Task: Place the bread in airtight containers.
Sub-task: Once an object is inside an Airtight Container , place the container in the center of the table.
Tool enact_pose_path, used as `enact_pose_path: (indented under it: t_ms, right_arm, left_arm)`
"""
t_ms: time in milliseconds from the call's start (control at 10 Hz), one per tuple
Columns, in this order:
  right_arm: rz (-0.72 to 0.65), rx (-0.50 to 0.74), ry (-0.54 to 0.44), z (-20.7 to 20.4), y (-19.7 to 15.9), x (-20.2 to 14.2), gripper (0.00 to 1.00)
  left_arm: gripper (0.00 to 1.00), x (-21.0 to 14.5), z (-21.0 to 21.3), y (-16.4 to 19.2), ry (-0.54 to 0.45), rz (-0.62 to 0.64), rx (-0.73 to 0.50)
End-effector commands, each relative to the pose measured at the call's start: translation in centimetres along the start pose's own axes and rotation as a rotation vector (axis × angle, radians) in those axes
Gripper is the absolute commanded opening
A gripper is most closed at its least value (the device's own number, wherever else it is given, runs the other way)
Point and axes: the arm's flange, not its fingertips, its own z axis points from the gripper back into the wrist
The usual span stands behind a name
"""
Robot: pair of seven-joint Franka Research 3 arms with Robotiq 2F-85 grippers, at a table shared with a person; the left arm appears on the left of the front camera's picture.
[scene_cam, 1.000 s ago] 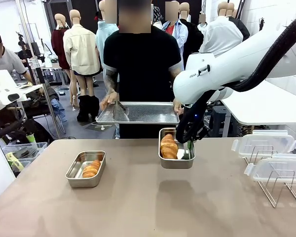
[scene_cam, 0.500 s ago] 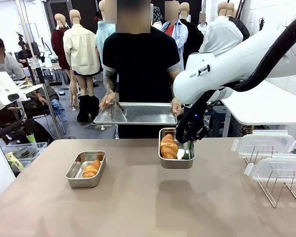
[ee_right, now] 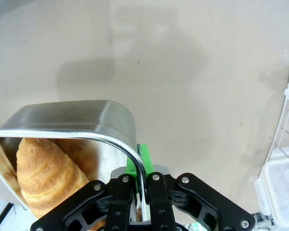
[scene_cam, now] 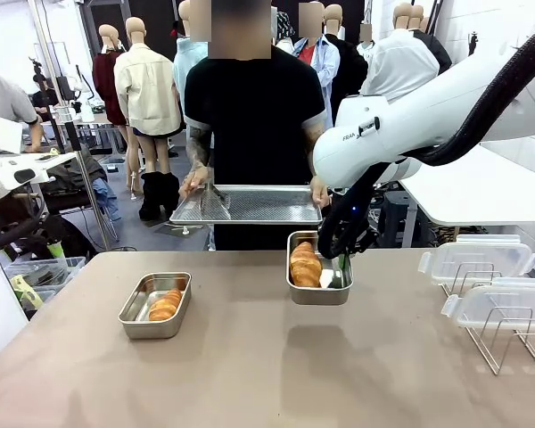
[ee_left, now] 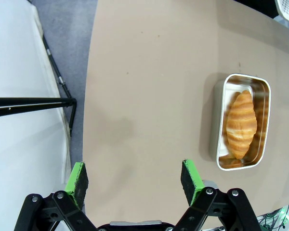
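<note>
Right hand (scene_cam: 339, 256) stays clamped on the rim of one steel container (scene_cam: 321, 292), bread (scene_cam: 305, 264) inside, hanging motionless above the counter (scene_cam: 250, 383); left hand (ee_left: 135, 175) gapes empty; other container (scene_cam: 153, 308) holds the second roll (scene_cam: 165, 305), both unlidded

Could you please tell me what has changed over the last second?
The person's tray drifted slightly toward the robot's left. Nothing was gripped or released: the right gripper stayed shut on the rim of the raised container, roll inside; the other container stayed put.
</note>
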Motion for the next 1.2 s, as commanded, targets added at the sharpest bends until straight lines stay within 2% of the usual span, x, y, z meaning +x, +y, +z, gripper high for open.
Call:
enact_pose_path:
  t_ms: [0, 500, 1000, 1100]
  right_arm:
    - [0.035, -0.005, 0.036, -1.5, -0.2, 1.1, 0.00]
    - [-0.002, 0.005, 0.072, -5.4, -2.0, 4.3, 0.00]
    - [-0.015, -0.030, 0.089, -9.2, -0.9, 5.0, 0.00]
    - [-0.027, -0.024, 0.087, -9.4, -0.9, 4.8, 0.08]
  left_arm:
    - [1.00, 0.0, 0.0, 0.1, 0.001, 0.007, 0.006]
    - [1.00, 0.0, 0.0, 0.1, 0.001, 0.007, 0.006]
    - [1.00, 0.0, 0.0, 0.1, 0.001, 0.007, 0.006]
    - [1.00, 0.0, 0.0, 0.1, 0.001, 0.007, 0.006]
